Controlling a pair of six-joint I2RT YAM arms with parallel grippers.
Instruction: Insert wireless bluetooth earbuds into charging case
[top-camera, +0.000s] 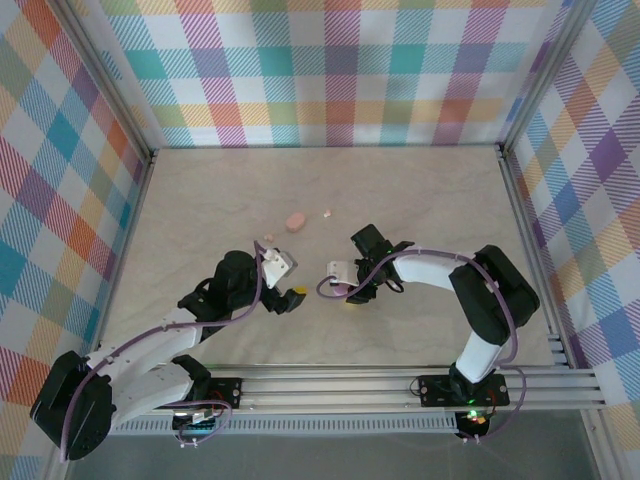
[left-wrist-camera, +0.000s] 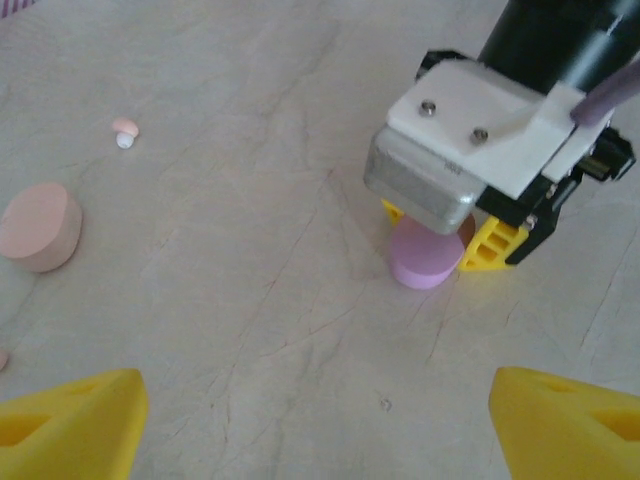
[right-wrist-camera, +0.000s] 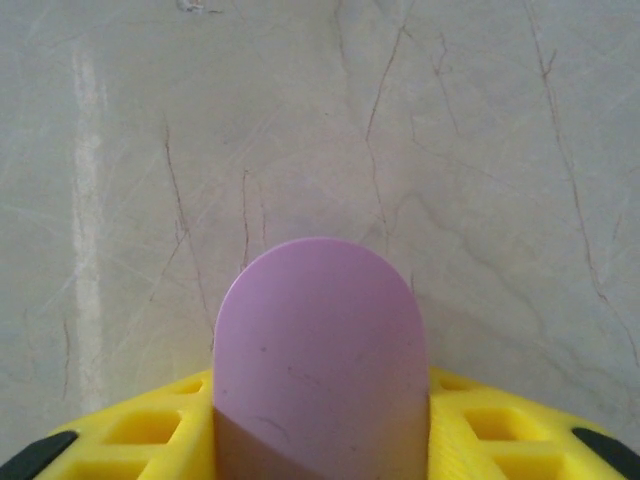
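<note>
Overhead, a pink earbud is noted loose on the surface, near the pink case. From the left wrist, the left end effector is held apart, presumably ready for picking. From the right wrist, the right end effector is found clamped on the purple case, apparently to steady it.

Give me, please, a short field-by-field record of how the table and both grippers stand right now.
left gripper: open, holding nothing
right gripper: closed around the purple case
pink case: lying free on the table, apart from both grippers
pink earbud: loose on the table, beyond the pink case
task state: visible earbud not yet in a case
</note>
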